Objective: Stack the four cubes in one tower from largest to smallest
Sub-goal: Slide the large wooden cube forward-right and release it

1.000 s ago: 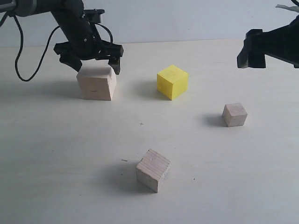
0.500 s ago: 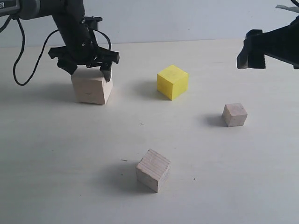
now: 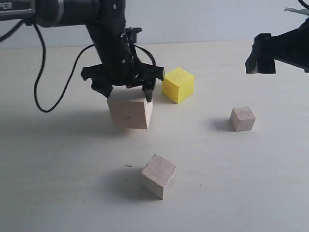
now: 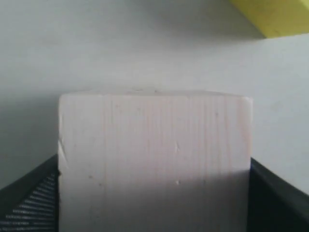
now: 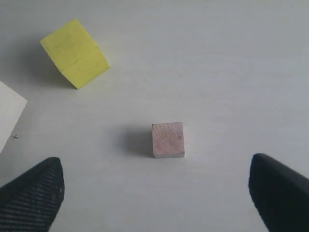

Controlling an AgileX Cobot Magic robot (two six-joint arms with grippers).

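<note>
My left gripper [image 3: 126, 93] is shut on the large pale wood cube [image 3: 129, 112], its fingers down both sides of the cube's top. In the left wrist view that cube [image 4: 154, 154] fills the gap between the dark fingers [image 4: 29, 198]. Just behind and to the right stands the yellow cube [image 3: 178, 84], with a corner of it [image 4: 275, 17] in the left wrist view. The medium grained cube [image 3: 158, 176] lies near the front. The small cube [image 3: 242, 118] sits at right, under my open right gripper [image 3: 260, 53]. The right wrist view shows the small cube [image 5: 168, 140] and the yellow cube [image 5: 75, 53].
A black cable [image 3: 48, 92] loops down from the left arm over the pale table [image 3: 72, 188]. A light wall runs along the table's far edge. A corner of the large cube [image 5: 9, 118] shows at the edge of the right wrist view.
My left gripper has carried the large wood cube from the far left toward the middle, ending beside the yellow cube. The right gripper and the other cubes have not moved.
</note>
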